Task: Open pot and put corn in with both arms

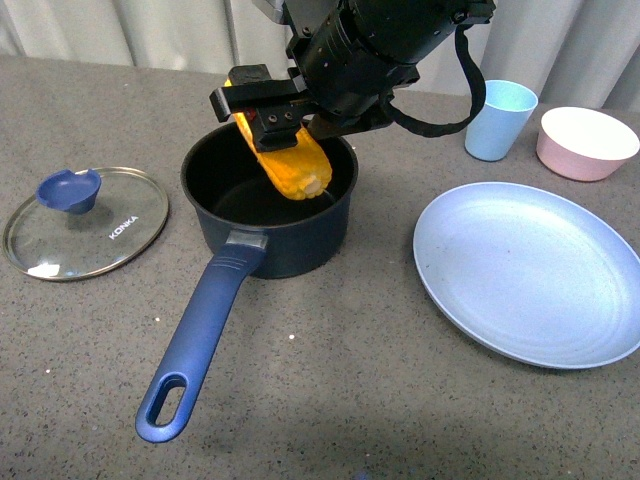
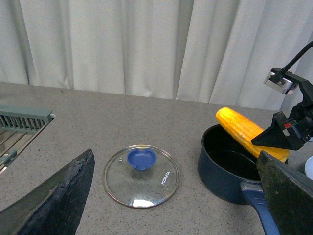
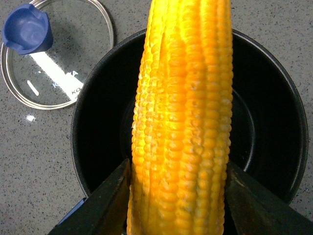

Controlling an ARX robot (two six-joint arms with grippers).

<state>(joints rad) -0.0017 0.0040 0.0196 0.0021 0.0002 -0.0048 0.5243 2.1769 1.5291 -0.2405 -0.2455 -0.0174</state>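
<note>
**Lowering the cob into the opened pot.** The jaws of the right arm (image 1: 385, 45) are clenched on the thick end of the corn (image 1: 292, 168). They hold it tilted, with its free end dipping over the black interior of the pot (image 1: 300, 248). We cannot tell whether the tip touches the floor of the pot. The glass lid (image 1: 110, 235) lies flat on the desk (image 1: 380, 400) to the left of the pot and apart from it, knob (image 1: 68, 190) upward, so we judge the opening step finished. In the left wrist view the left arm's jaws are spread wide and grasp nothing; both fingers show at the frame edges. We recommend descending slowly along the cob's own axis, keeping it centred between the walls. We release only once the tip is near the pot floor and the whole cob can fall inside the rim. The cob looks about as long as the pot is wide, so a flat release risks it bridging the rim. Contact with the wall could slide the pot, so the free arm may steady the handle (image 1: 205, 330).
</note>
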